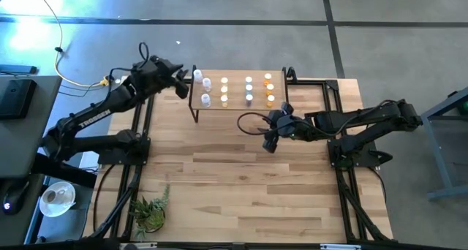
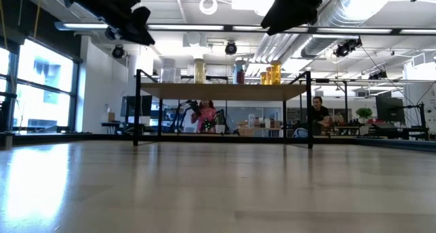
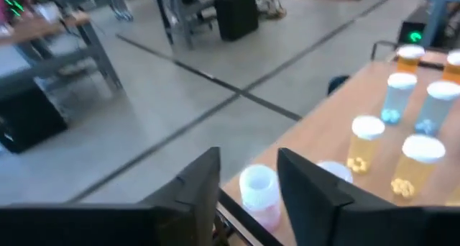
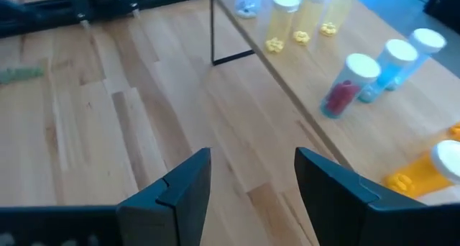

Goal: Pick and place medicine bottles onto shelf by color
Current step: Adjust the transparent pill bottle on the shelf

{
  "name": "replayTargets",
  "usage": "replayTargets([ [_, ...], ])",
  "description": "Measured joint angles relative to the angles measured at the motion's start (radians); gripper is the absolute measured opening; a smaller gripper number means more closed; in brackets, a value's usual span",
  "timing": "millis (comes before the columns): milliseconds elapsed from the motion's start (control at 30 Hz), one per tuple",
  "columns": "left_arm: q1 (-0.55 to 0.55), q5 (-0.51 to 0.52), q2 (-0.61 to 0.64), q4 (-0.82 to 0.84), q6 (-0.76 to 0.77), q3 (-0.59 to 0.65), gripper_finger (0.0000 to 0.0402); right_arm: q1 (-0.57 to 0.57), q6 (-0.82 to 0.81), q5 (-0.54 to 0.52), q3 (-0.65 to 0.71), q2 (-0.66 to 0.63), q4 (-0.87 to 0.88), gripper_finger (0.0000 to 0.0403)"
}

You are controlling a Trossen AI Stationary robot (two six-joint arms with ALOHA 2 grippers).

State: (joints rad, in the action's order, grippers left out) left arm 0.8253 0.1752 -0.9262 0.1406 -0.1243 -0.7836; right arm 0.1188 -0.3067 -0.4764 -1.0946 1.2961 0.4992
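Ten-odd bottles [image 1: 224, 90] stood on shelf [image 1: 238, 107] in colour columns. We held left gripper [image 3: 248, 185] open just short of clear bottle [image 3: 259, 193], about to grasp it; right gripper [image 4: 251, 175] open, empty, waited.

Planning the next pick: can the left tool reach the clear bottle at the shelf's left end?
Probably yes. The left tool is open with the clear bottle just beyond its fingers at the shelf edge, nothing blocking it.

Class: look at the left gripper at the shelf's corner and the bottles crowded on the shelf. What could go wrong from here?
The left gripper is open just short of a pale bottle at the shelf edge; a nudge might tip it off. The orange bottles all stand upright. The right gripper hangs open, empty, beside the shelf.
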Motion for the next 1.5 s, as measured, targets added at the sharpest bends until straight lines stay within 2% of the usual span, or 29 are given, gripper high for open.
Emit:
replayTargets([
  [167,0.077,-0.143,-0.046,0.014,-0.017,-0.006,0.006,0.0,-0.009,-0.028,0.0,0.0,0.012,0.0193],
  [333,0.125,-0.223,-0.074,0.032,-0.001,-0.006,0.0005,0.0,-0.006,-0.032,0.0,0.0,0.025,0.0193],
  [600,0.139,-0.19,-0.155,0.068,0.093,-0.006,0.0002,0.0,-0.007,-0.028,0.0,0.0,0.061,0.0193],
  [733,0.138,-0.134,-0.205,0.046,0.131,-0.006,0.0001,0.0,0.001,-0.028,0.0,0.0,0.069,0.0193],
  [900,0.138,-0.13,-0.242,0.028,0.14,-0.006,0.0,0.0,0.001,-0.027,0.0,0.0,0.074,0.0193],
  [1500,0.088,-0.113,-0.252,-0.012,0.201,-0.006,0.0,0.0,0.001,-0.027,0.0,0.0,0.089,0.0193],
])
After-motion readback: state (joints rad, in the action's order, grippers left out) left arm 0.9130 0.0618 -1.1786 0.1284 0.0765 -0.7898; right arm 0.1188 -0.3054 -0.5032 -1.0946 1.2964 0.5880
